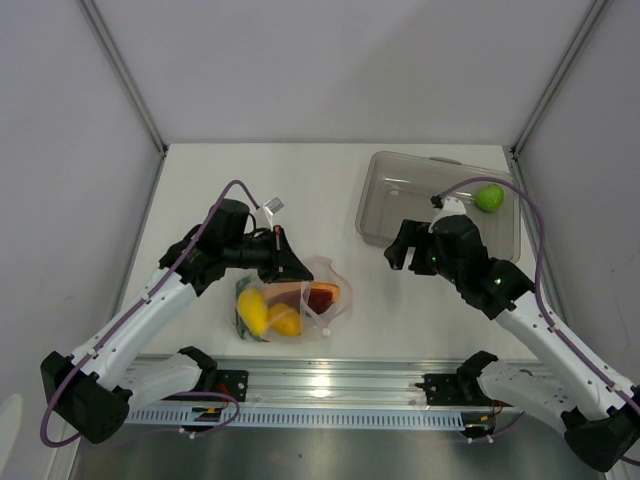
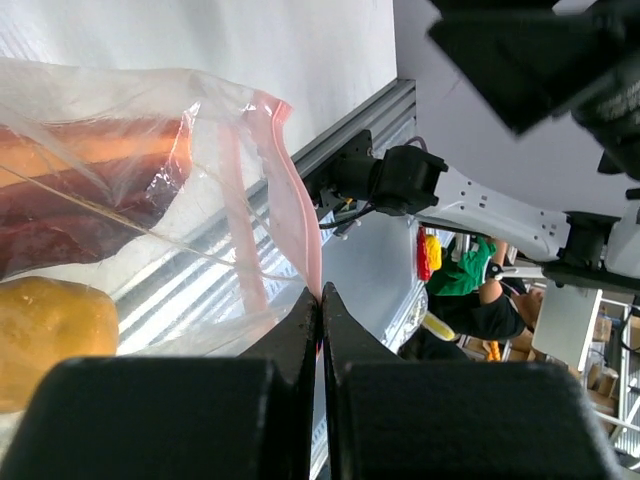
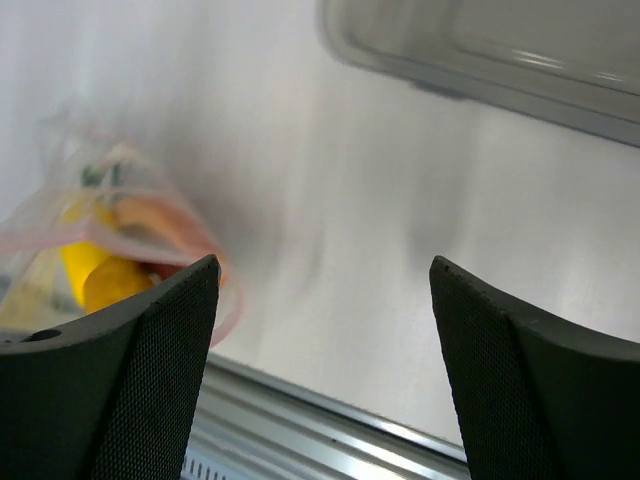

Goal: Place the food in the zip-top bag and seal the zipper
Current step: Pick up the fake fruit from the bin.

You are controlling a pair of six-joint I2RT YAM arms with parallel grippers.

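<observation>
Aluminium rail (image 1: pixel 330 378), white tabletop (image 1: pixel 300 180) bearing zip-top bag (image 1: pixel 322 322), pale grey walls (image 1: pixel 340 60)

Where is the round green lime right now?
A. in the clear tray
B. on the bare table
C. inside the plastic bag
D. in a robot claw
A: the lime lies in the clear tray, apart from the bag.

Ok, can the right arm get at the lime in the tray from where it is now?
Probably yes: the right fingers are open and empty, and the lime lies alone in the far corner of the open tray, close beside that arm, with nothing covering it.
</observation>
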